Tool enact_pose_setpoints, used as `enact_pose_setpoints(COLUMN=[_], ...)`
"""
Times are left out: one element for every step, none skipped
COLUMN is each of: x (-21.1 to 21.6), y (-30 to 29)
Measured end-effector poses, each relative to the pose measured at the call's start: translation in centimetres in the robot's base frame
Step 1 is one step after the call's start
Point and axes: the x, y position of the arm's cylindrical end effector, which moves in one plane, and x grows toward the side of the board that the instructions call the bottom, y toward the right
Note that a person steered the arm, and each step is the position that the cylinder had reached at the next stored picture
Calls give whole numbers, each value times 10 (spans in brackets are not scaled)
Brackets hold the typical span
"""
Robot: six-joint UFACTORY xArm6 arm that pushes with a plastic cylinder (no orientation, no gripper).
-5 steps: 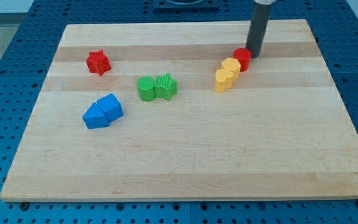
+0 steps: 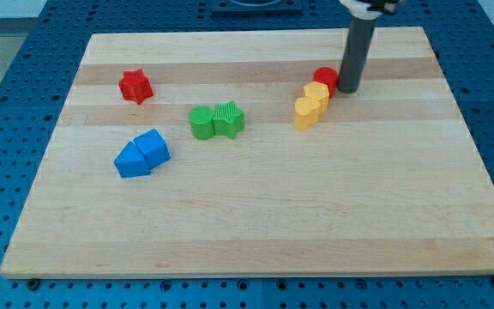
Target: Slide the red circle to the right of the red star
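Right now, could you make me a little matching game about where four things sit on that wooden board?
Things:
1. red star
2. red circle
3. blue blocks
4. my tip

Places:
A. just right of the red circle
B. touching the yellow blocks
C. view's upper left
D. below-left of the green blocks

Pairs: 1-C, 2-B, 3-D, 4-A

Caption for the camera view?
My tip touches the red circle beside two yellow blocks, far from the red star.

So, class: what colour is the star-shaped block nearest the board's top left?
Red star; the camera view shows it clearly.
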Motion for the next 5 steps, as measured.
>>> enact_pose_setpoints(x=[0, -17, -38, -40, -26], y=[-29, -36, -39, -60, -77])
